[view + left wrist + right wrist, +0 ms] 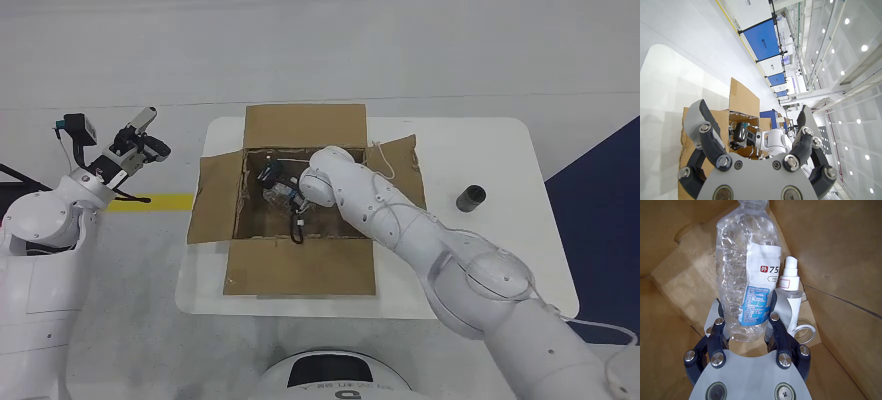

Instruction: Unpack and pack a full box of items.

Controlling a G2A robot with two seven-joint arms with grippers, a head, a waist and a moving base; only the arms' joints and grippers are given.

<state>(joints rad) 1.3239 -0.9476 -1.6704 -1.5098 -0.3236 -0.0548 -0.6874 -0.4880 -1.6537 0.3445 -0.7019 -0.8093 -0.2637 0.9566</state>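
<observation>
An open cardboard box sits on the white table, its flaps folded outward. My right gripper is down inside the box, shut on the lower part of a clear crumpled plastic bottle with a white and blue label. Beside that bottle a white spray bottle leans against the box wall, with a small clear ring at its foot. My left gripper hangs open and empty off the table's left side, and shows in the top view as my left gripper. The box lies beyond it.
A small dark cylinder stands on the table right of the box. The table's front right area is bare. A yellow floor line runs left of the table.
</observation>
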